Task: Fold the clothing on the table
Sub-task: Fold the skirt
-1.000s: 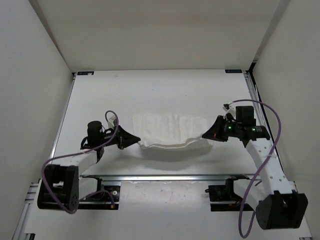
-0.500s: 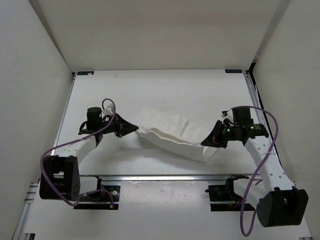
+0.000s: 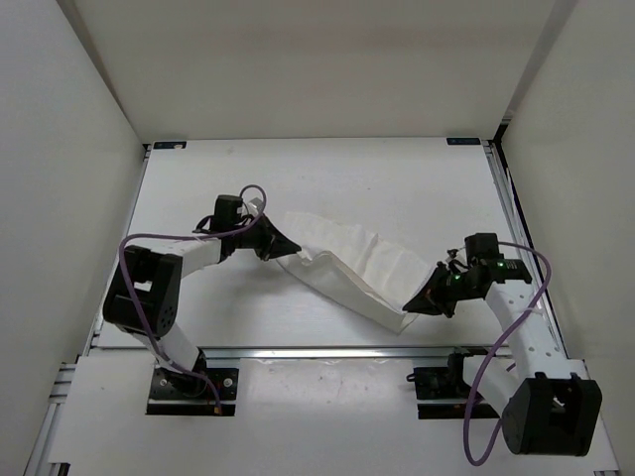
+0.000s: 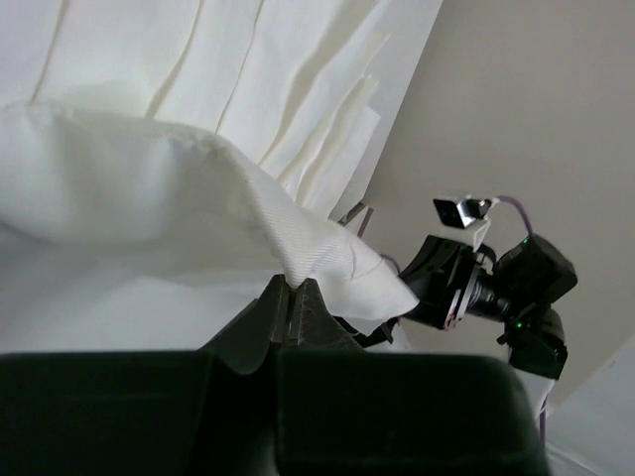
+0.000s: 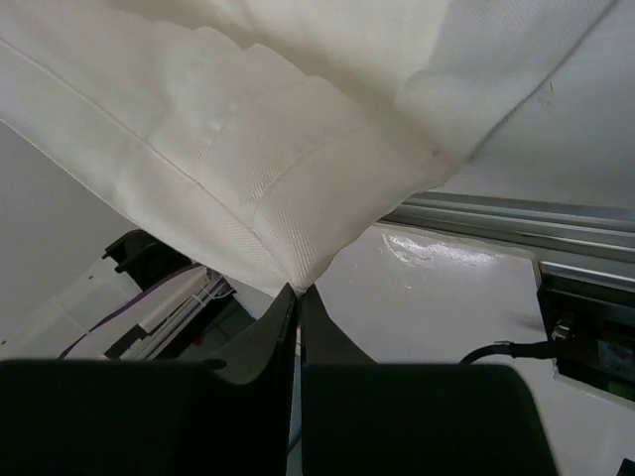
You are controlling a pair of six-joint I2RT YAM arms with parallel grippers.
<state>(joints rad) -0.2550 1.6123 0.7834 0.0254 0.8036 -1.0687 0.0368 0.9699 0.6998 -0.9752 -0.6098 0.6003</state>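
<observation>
A matte white tabletop [image 3: 327,178] fills the scene, closed in by plain white walls [image 3: 298,69] on the left, right and far sides, with a metal rail [image 3: 327,349] running along its near edge. The clothing [image 3: 347,268] – one thin white garment – stretches as a long diagonal strip across the middle, from left of centre down to the near right. It is strung between the two arms.

The left arm [image 3: 198,253] reaches in from the left, a purple cable [image 3: 139,248] looping over it. The left jaws are pressed together on the garment's left end. In the left wrist view they pinch a corner of a woven band, the cloth [image 4: 149,188] billows up from that pinch, and sharp pleat lines [image 4: 298,119] fan out behind it. The right arm's dark wrist shows further off in that view.

The right arm [image 3: 496,283] bends inward from the near right, and the right jaws are likewise squeezed shut on fabric, gripping the garment's near right end. In the right wrist view a stitched band corner [image 5: 248,149] is caught between the tips, with the rail [image 5: 516,228] visible below the hanging cloth.

The far side of the garment appears to lie on the tabletop (how much of it is lifted cannot be told), while the near edge sags between the two pinches and casts a soft shadow.
</observation>
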